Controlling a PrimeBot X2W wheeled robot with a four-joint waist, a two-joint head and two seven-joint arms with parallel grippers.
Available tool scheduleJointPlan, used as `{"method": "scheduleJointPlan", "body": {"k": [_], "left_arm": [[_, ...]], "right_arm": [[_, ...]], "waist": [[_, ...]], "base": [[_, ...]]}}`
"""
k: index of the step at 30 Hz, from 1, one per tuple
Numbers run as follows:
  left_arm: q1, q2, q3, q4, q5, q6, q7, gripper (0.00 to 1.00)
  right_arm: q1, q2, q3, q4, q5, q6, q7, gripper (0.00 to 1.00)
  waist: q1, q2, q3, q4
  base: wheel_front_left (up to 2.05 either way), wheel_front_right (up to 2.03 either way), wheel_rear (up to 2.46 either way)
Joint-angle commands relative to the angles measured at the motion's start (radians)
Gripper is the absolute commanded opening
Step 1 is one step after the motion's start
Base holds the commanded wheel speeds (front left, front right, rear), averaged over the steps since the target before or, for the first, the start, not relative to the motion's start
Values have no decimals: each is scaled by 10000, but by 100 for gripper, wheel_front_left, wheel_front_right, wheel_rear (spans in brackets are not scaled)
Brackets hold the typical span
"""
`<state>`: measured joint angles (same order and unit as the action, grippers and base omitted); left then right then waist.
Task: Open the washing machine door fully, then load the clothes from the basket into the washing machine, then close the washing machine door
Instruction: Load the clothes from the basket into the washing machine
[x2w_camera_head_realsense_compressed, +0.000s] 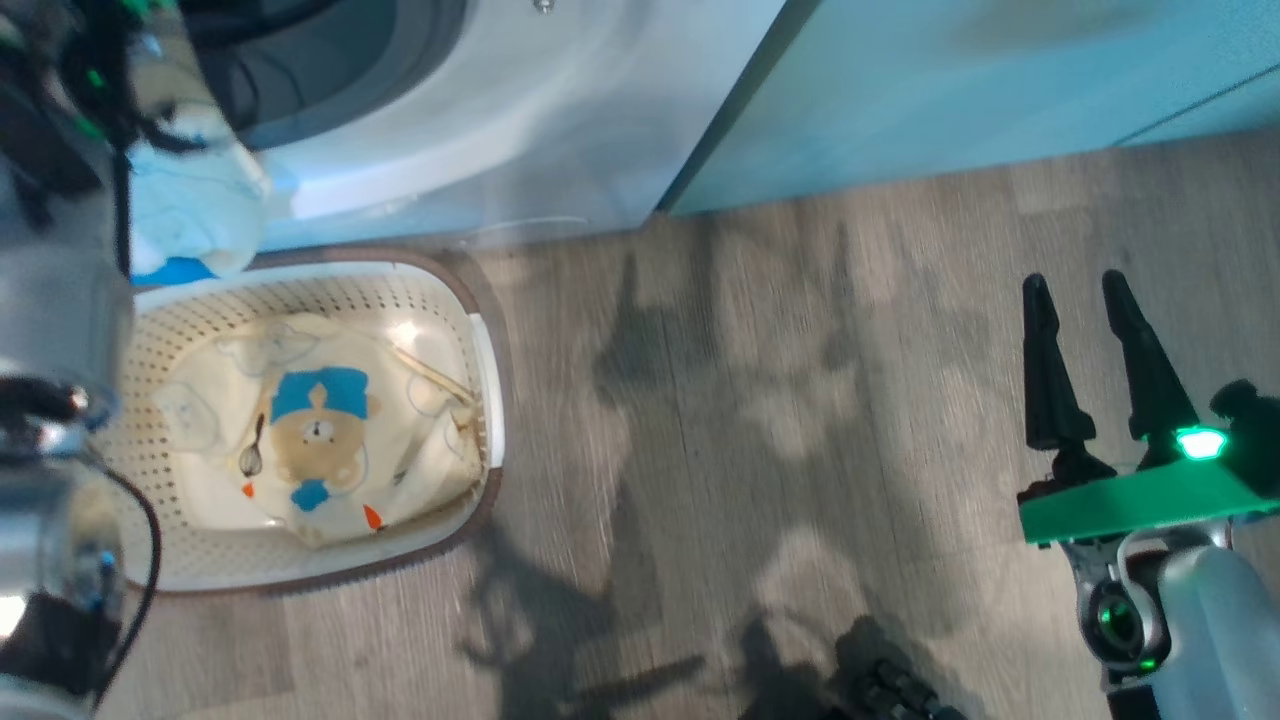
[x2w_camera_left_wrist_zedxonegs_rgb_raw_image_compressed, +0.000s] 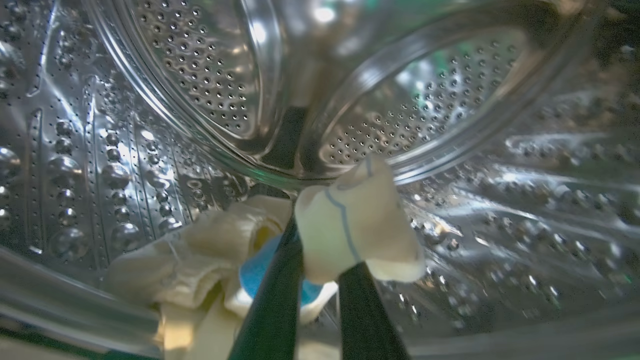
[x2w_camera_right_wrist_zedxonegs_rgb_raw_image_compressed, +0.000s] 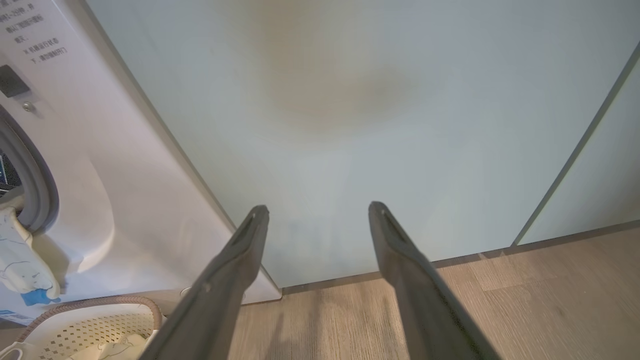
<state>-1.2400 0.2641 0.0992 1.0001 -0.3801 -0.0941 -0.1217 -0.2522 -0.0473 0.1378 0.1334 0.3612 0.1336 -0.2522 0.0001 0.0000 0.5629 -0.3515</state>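
Clothes (x2w_camera_left_wrist_zedxonegs_rgb_raw_image_compressed: 357, 225) in left claw (x2w_camera_left_wrist_zedxonegs_rgb_raw_image_compressed: 322, 250), inside washing machine (x2w_camera_left_wrist_zedxonegs_rgb_raw_image_compressed: 200, 65)

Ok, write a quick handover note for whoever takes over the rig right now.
Left gripper: jaws shut on a cream cloth, inside the steel drum. Some cloth hangs over the lip of the washing machine opening.
Right gripper: jaws open, empty, above the floor.
Basket: bear-print garment lies inside.
Done: machine open, first cloth partly in.
Left: release, tuck in the hanging cloth, load the bear-print garment, close the door.
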Motion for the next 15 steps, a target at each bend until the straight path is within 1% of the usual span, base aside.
{"method": "scheduleJointPlan", "body": {"k": [1, 7, 15], "left_arm": [[-479, 524, 183, -123, -20, 106, -119, 0], [-1594, 830, 272, 673, -46, 435, -596, 0], [-2415, 1249, 265, 1461, 29, 761, -995, 0]], "right_arm": [[-120, -30, 199, -318, 118, -29, -95, 100], [-377, -30, 319, -356, 188, -29, -95, 100], [-571, -30, 448, -425, 276, -29, -95, 100]], "waist": [[-1, 0, 259, -114], [-1, 0, 785, -342], [-1, 0, 1261, -572]], "base": [[0, 0, 0], [0, 0, 0], [0, 0, 0]]}}
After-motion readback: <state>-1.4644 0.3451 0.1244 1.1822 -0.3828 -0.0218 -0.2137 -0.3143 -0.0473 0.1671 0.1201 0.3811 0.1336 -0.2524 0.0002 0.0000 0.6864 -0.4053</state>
